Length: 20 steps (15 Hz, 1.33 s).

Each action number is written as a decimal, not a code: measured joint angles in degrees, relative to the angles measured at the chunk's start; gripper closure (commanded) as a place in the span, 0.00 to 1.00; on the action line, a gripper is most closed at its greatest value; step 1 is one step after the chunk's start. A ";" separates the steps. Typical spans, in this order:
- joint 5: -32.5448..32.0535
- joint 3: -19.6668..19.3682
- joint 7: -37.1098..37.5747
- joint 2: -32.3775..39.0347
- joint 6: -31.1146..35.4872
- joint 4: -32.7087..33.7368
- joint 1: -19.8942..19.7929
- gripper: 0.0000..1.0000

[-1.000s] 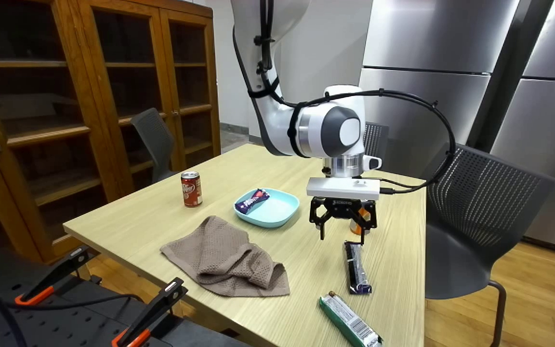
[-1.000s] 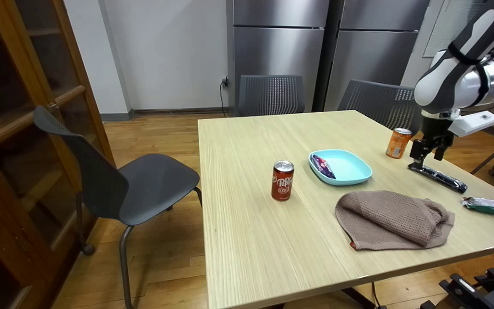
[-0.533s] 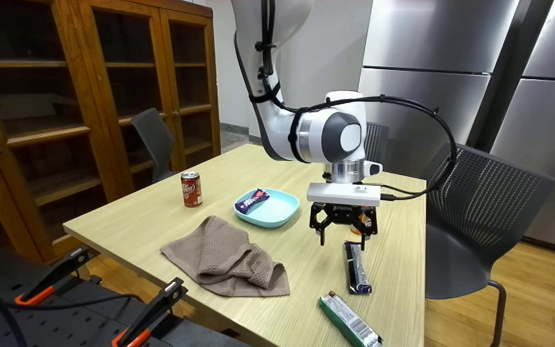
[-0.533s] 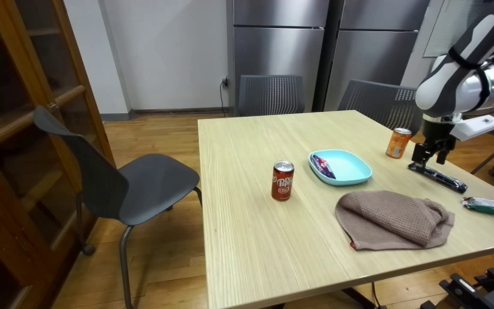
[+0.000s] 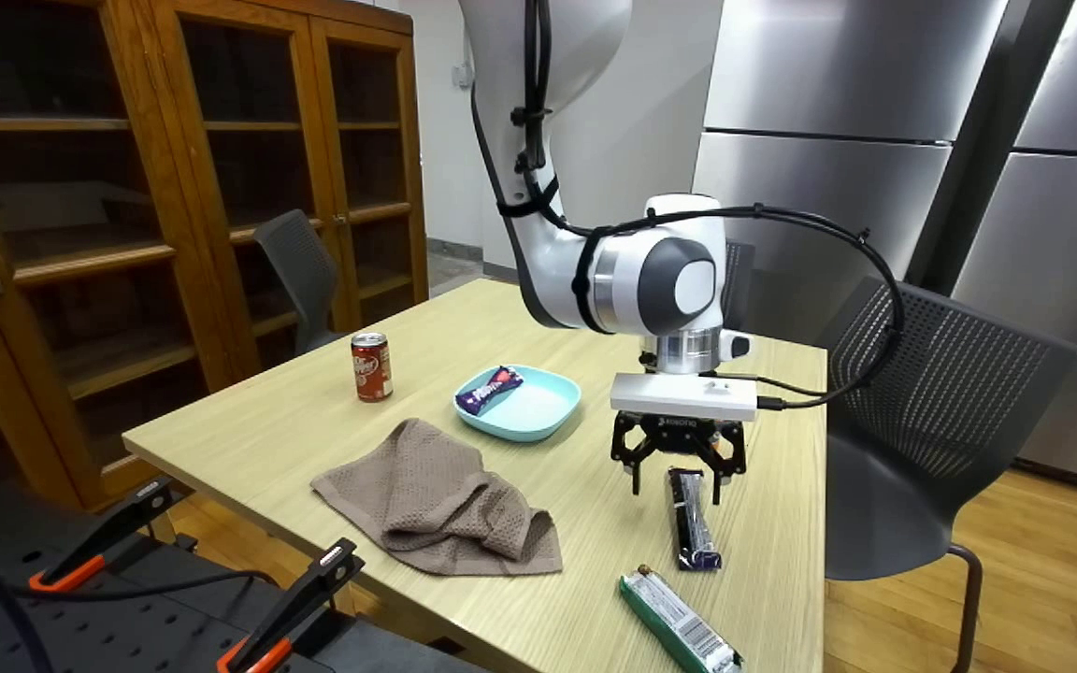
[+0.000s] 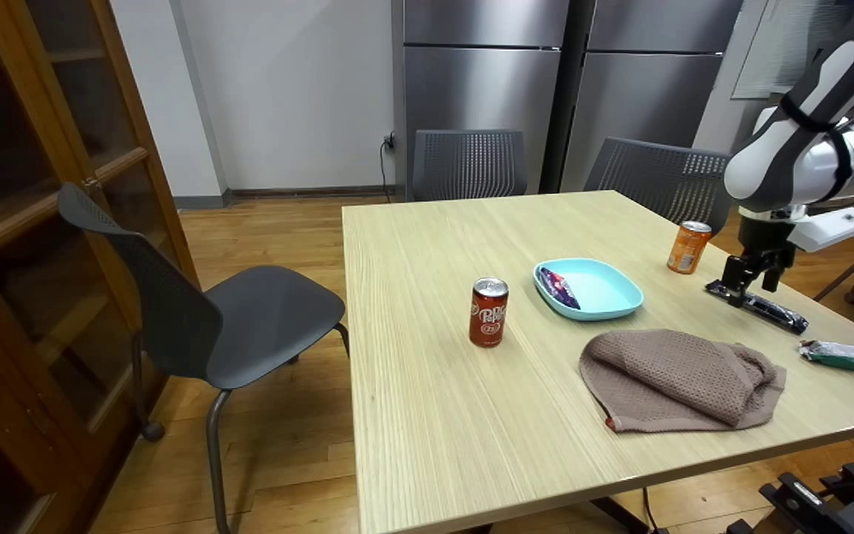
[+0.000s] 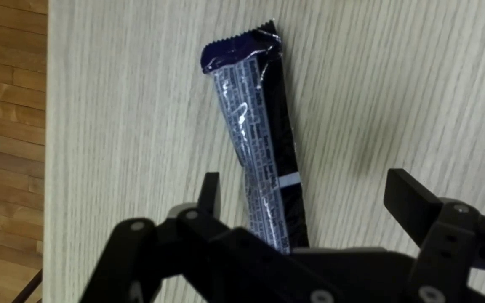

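My arm (image 5: 630, 280), bent above the worktop (image 5: 585, 523), with my tool (image 5: 676, 491) pointing downward, jaws apart, over the dark wrapped bar (image 5: 693, 523), which lies at right in both exterior views.

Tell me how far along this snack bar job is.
Apparently done: a purple-wrapped bar lies in the turquoise dish. Under way: the jaws stand open over the dark-wrapped bar, not yet gripping. Left, probably: grasping that bar; the green-wrapped bar also lies on the table.
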 measured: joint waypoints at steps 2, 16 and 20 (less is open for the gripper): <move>-0.10 0.01 -0.97 0.87 0.01 1.09 -0.27 0.00; -0.17 0.69 -5.16 4.17 -0.04 4.84 -2.33 0.26; -0.17 0.75 -5.65 4.13 -0.05 4.96 -2.47 0.58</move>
